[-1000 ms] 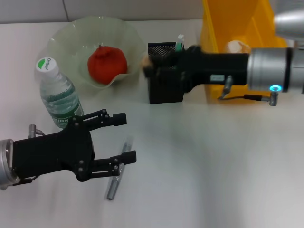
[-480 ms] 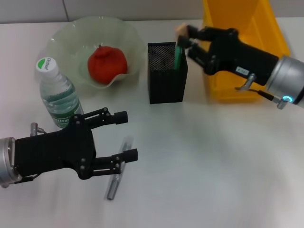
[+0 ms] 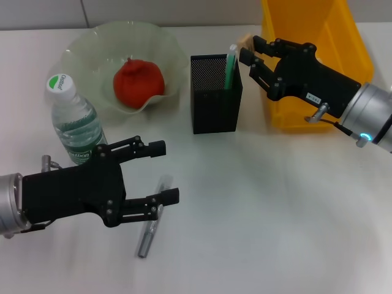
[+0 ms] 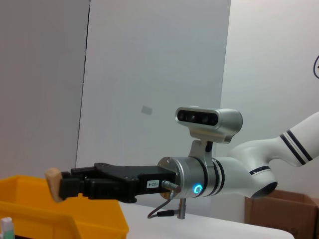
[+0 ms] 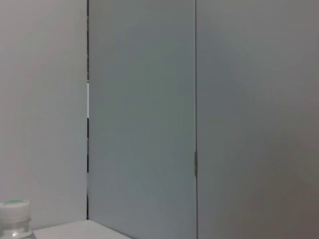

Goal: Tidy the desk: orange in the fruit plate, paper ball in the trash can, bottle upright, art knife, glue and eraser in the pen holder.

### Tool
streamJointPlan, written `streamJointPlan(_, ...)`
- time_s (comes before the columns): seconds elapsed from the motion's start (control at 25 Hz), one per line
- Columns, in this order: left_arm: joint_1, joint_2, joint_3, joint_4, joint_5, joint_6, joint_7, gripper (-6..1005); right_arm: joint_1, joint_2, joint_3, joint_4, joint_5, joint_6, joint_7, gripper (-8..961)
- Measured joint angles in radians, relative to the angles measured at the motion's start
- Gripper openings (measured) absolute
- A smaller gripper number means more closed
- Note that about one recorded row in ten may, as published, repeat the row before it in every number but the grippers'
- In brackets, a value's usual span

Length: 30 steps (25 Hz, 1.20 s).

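Right tool (image 3: 247, 50): you have it pinched on the eraser (image 3: 245, 40), held in the air between the pen holder (image 3: 215, 94) and the trash can (image 3: 315, 58), just past the holder's far right corner.
Left tool (image 3: 164, 171): your fingers are spread wide, high over the worktop (image 3: 263, 214), with the grey art knife (image 3: 150, 224) lying under the lower finger.
Orange (image 3: 138, 82): sits in the fruit plate (image 3: 86, 46).
Bottle (image 3: 73, 121): stands upright, just beyond your left tool.
Pen holder contents: a green-and-white stick stands in its right corner.
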Motion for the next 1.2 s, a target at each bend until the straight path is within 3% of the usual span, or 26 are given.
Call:
streamJointPlan(0.36,-0.003,0.0,0.001,0.0,0.0,-0.008,0.0,804,0.057,0.0,-0.012,0.045,-0.005,0.044,-0.002,298)
streamJointPlan(0.56,-0.005,0.0,0.004,0.0,0.0,-0.01,0.0,804,0.081,0.0,-0.082,0.039,-0.005,0.105,-0.003,302)
streamJointPlan(1.2,-0.008,0.0,0.004,0.0,0.0,-0.021,0.0,803,0.098,0.0,-0.109,0.037,0.0,0.145,-0.003,317)
